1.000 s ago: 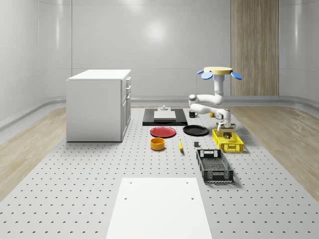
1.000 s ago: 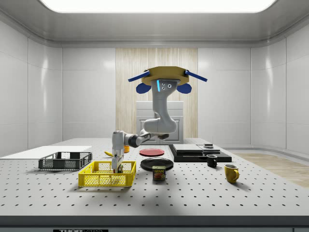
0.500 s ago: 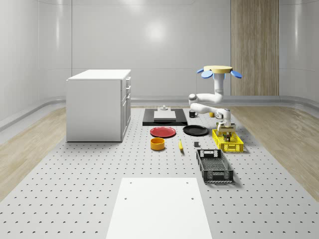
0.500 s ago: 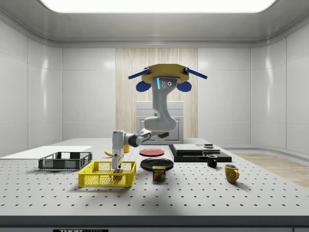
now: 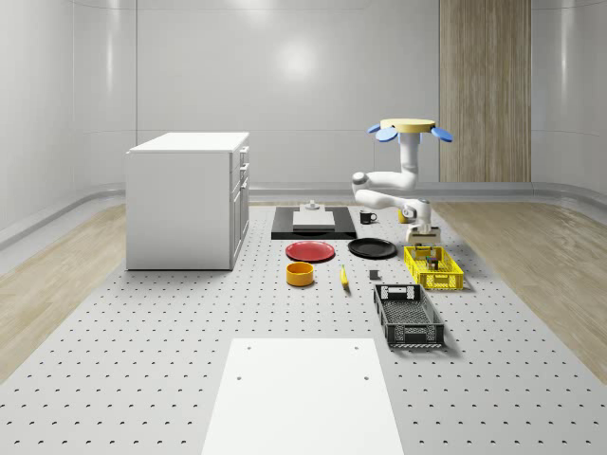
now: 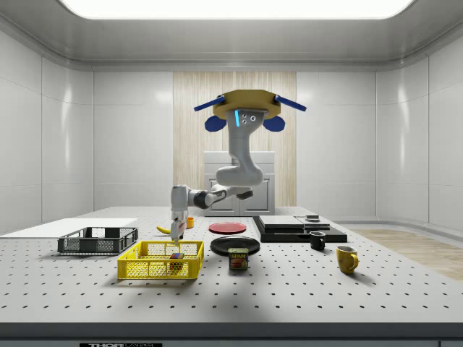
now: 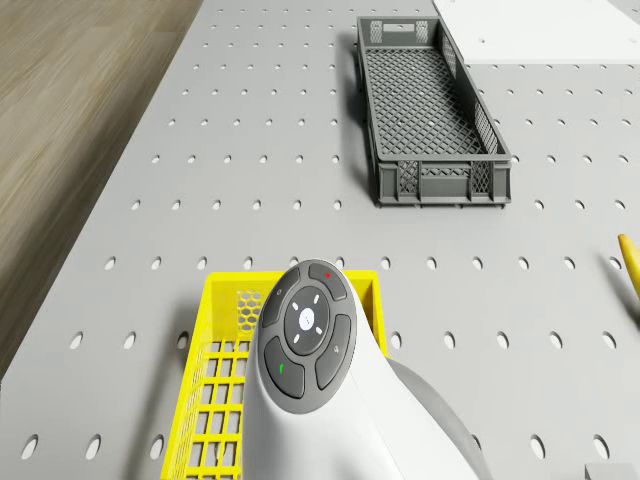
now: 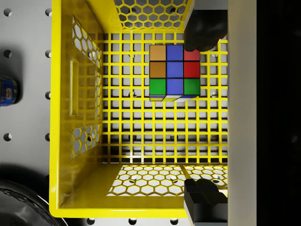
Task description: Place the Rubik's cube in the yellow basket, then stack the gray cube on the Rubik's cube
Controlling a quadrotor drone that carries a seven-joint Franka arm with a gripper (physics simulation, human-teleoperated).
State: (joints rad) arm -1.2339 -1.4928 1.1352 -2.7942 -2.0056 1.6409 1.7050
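The Rubik's cube (image 8: 174, 71) lies on the floor of the yellow basket (image 8: 70, 94), near one end wall. My gripper (image 8: 203, 113) hangs open above the basket with its fingertips (image 8: 204, 30) wide apart and nothing between them. From the side, the gripper (image 6: 175, 230) is clear of the basket (image 6: 160, 262), and the cube (image 6: 176, 255) shows through the mesh. The drone (image 5: 410, 128) hovers over the table behind the basket (image 5: 433, 268). A small gray block (image 5: 375, 276) sits on the table between the banana and the basket.
A dark gray crate (image 5: 408, 315) stands just in front of the basket. A black plate (image 5: 372, 248), red plate (image 5: 311, 251), orange bowl (image 5: 300, 273) and banana (image 5: 343, 277) lie to the whole-scene view's left. A can (image 6: 237, 259) stands beside the basket.
The gripper has risen out of the basket and left the Rubik's cube on its floor. Drone and arm have shifted up and slightly to the whole-scene view's left.
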